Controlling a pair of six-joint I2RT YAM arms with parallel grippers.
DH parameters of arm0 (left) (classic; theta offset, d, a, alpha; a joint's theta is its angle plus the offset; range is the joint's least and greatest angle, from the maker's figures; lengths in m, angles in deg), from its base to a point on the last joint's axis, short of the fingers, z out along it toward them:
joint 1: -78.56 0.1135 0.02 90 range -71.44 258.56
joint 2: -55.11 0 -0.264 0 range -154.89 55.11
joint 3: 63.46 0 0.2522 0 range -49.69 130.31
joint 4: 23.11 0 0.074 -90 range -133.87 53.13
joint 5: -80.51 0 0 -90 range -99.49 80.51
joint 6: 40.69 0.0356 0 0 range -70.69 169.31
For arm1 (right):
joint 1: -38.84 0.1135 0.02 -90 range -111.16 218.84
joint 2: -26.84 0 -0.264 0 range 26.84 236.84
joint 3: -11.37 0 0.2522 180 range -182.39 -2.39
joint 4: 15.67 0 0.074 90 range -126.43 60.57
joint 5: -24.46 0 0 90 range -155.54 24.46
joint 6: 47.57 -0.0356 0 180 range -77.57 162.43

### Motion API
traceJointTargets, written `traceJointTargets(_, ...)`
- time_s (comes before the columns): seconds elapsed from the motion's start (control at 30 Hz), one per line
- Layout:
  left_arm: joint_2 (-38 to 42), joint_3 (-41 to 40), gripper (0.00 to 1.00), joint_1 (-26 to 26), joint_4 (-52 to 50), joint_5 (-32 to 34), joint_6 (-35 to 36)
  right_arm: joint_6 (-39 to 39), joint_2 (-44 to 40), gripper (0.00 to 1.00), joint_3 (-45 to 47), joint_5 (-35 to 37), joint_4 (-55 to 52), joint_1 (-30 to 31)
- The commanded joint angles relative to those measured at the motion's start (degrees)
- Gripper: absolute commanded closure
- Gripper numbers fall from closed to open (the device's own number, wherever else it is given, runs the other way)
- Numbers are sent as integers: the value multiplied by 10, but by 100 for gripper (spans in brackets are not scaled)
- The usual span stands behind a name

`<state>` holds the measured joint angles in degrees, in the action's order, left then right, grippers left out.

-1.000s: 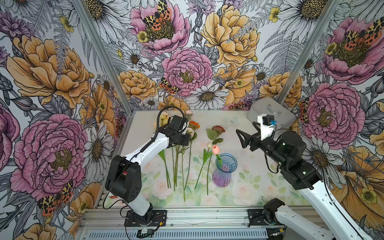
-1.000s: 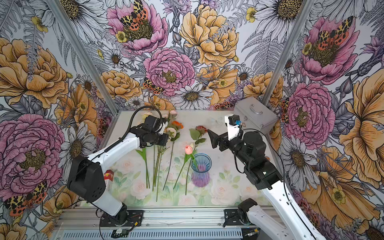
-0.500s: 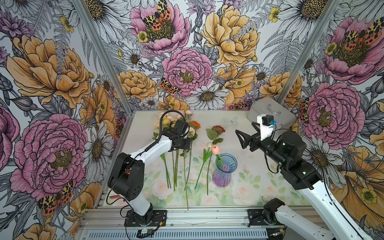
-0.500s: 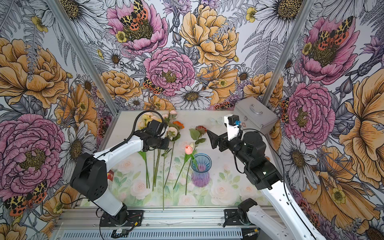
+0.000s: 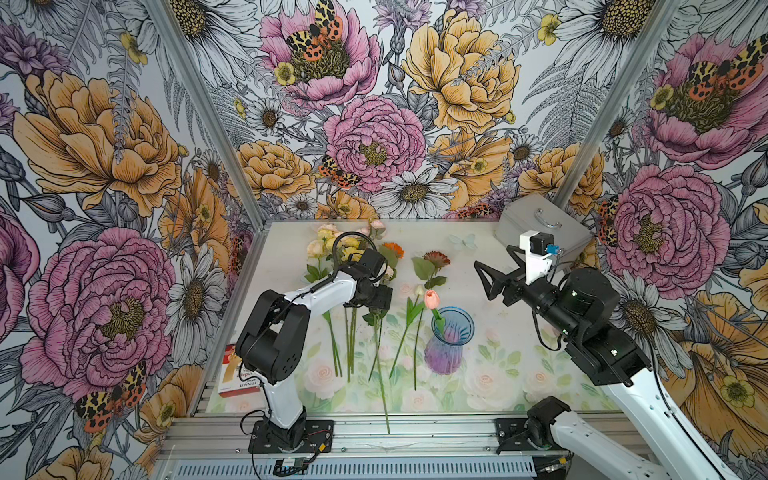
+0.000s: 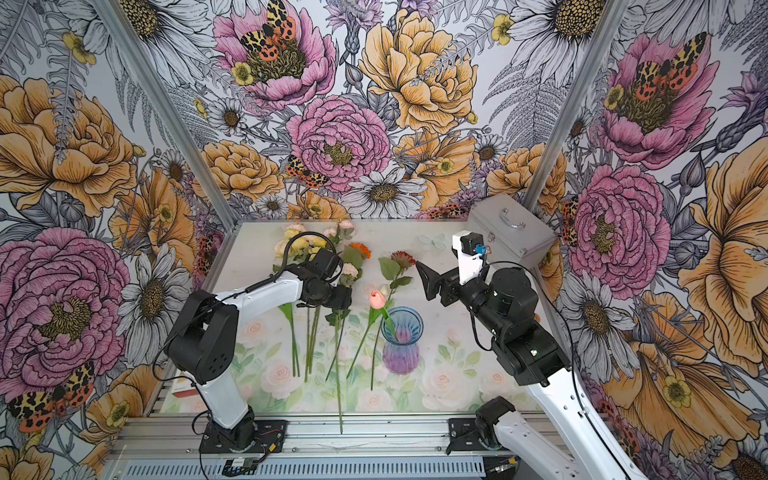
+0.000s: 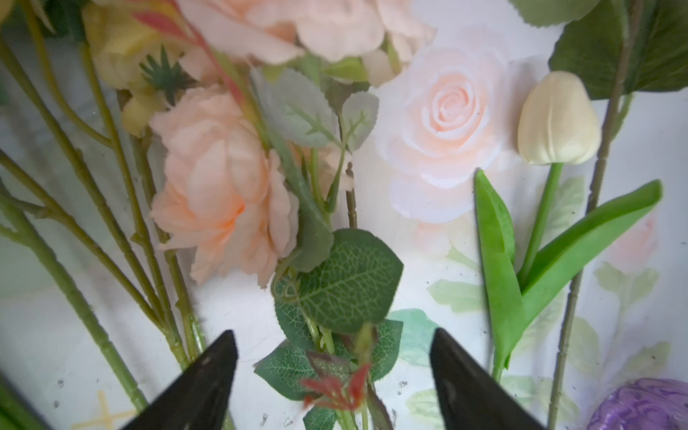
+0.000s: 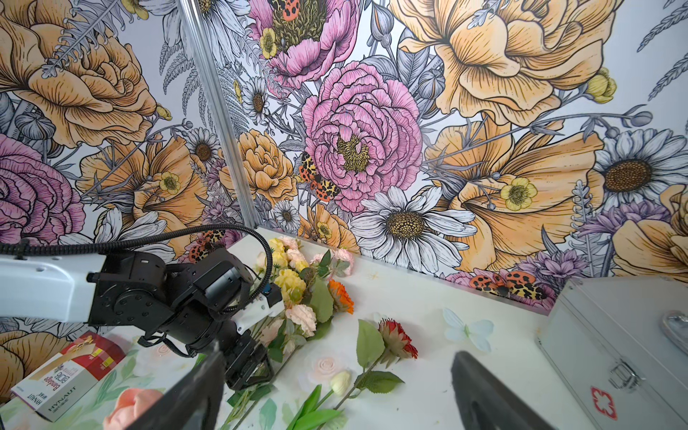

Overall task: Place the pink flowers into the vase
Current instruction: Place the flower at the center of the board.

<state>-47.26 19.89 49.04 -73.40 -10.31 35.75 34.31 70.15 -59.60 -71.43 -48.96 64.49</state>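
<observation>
The vase (image 5: pixel 449 343) (image 6: pixel 401 343), blue rim over a purple body, stands upright near the table's middle with a salmon-pink tulip (image 5: pixel 432 299) (image 6: pixel 377 299) in it. A long pink spray lies on the table to its left, its stem (image 5: pixel 380 365) (image 6: pixel 338 374) running out over the front rail. My left gripper (image 5: pixel 374 297) (image 6: pixel 332 297) (image 7: pixel 335 372) hovers low over that stem, open, with the leafy stem (image 7: pixel 335 298) between the fingers and untouched. The spray's peach blooms (image 7: pixel 219 186) lie just beyond. My right gripper (image 5: pixel 484 278) (image 6: pixel 428 282) (image 8: pixel 338 357) hangs open and empty in the air, right of the flowers.
Yellow clusters (image 5: pixel 345 245), an orange flower (image 5: pixel 392 249), a dark red flower (image 5: pixel 436 258), a cream tulip (image 5: pixel 419 290) and further pink blooms (image 5: pixel 377 225) lie around the left gripper. A silver case (image 5: pixel 540 228) sits back right. A bandage box (image 5: pixel 241 378) lies front left.
The left gripper dragged the pink spray toward the front, so its stem end now reaches over the rail, then opened and let the stem go. The right arm stayed still.
</observation>
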Motion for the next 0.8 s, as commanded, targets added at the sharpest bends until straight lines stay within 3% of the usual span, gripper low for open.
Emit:
traceJointTargets(0.0,6,16,1,-4,14,10,-6,-11,-7,4,8,2,3,-4)
traceJointTargets(0.43,17,6,1,-28,0,7,-66,-10,-5,3,8,7,4,-5)
traceJointTargets(0.77,23,-12,17,-45,-7,32,-101,-11,-10,3,9,6,3,-5)
